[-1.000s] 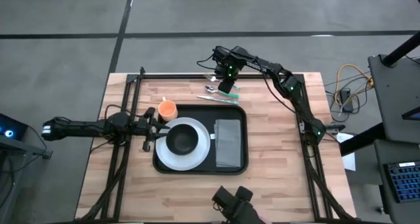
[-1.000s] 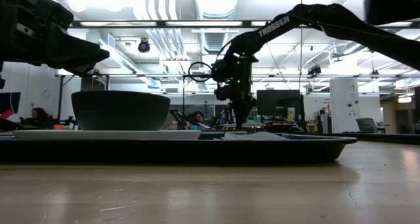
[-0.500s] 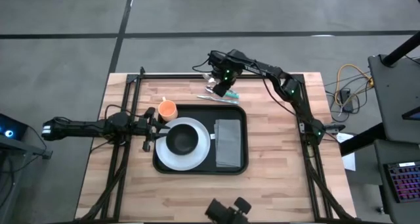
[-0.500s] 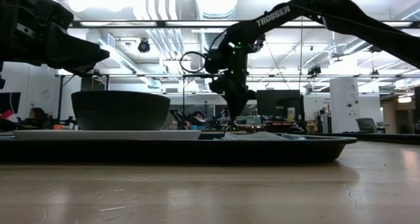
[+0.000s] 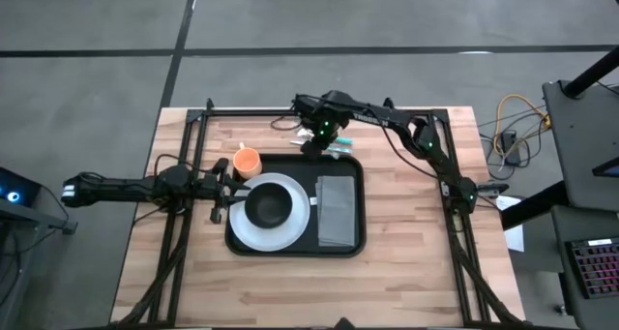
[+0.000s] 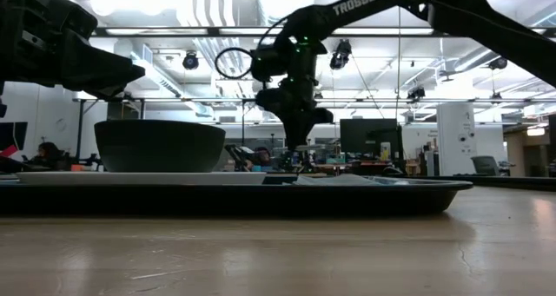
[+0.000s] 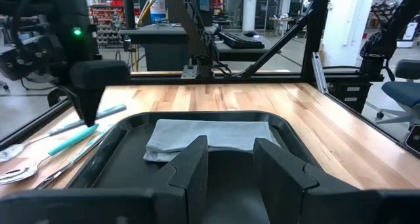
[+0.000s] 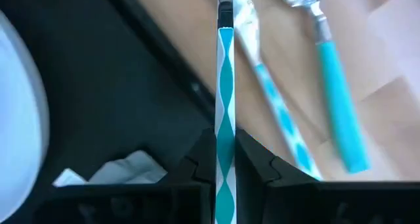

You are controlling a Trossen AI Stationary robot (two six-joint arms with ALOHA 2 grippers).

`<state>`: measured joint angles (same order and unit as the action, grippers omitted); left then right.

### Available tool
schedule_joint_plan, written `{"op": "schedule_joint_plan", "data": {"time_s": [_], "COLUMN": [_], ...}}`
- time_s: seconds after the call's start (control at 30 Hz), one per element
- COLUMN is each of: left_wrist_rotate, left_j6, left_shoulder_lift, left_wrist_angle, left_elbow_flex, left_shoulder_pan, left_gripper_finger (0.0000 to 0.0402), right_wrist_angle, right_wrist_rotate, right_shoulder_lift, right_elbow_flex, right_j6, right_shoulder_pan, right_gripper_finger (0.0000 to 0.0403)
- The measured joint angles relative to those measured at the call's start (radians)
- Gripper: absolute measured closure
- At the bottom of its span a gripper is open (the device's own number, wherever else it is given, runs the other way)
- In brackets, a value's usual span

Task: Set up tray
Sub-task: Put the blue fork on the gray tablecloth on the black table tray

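Note:
The black tray (image 5: 360, 180) holds a white plate (image 5: 295, 222) with a dark bowl (image 5: 268, 206) and a folded grey napkin (image 5: 337, 210). An orange cup (image 5: 248, 161) stands by the tray's far left corner. Teal-handled cutlery (image 5: 338, 148) lies on the wood along the tray's far rim. My right gripper (image 5: 322, 139) hangs over that rim, pointing down, shut on one patterned piece. My left gripper (image 5: 228, 188) waits open at the plate's left edge, raised above it in the low view (image 6: 130, 70). My right gripper (image 8: 225, 152) pinches the teal-and-white patterned handle (image 8: 225, 112) of one piece of cutlery between its two fingers, coming from above with the fingers across the handle. The piece lies about level over the tray's far rim (image 8: 177, 73). Whether it is clear of the table I cannot tell.
Two more pieces lie on the wood beside the held one: a patterned-handled one (image 8: 272, 99) and a plain teal-handled spoon (image 8: 336, 112). Black frame rails run along the table's left, right and far edges. Bare wood shows right of the tray (image 5: 411, 214) and at the near side.
My right gripper has moved toward the table's left and a little toward the near edge, from over the cutlery on the wood to the tray's far rim, and its wrist has turned. The left arm has kept still.

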<state>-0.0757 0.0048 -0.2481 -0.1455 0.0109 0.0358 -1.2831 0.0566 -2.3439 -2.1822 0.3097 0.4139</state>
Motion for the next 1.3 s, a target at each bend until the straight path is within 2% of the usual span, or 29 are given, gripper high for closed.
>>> {"op": "schedule_joint_plan", "data": {"time_s": [0.9, 1.3], "left_wrist_rotate": [0.000, 0.000], "left_j6": [0.000, 0.000], "left_shoulder_lift": [0.000, 0.000], "left_wrist_angle": [0.000, 0.000], "left_elbow_flex": [0.000, 0.000], "left_shoulder_pan": [0.000, 0.000], "left_gripper_finger": [0.0297, 0.0297], "right_wrist_angle": [0.000, -0.027], "right_wrist_rotate": [-0.034, -0.057], "right_shoulder_lift": [0.000, 0.000], "right_elbow_flex": [0.001, 0.045], "right_j6": [0.503, 0.740], "right_shoulder_pan": [-0.264, -0.377], "right_gripper_finger": [0.0384, 0.0384]}}
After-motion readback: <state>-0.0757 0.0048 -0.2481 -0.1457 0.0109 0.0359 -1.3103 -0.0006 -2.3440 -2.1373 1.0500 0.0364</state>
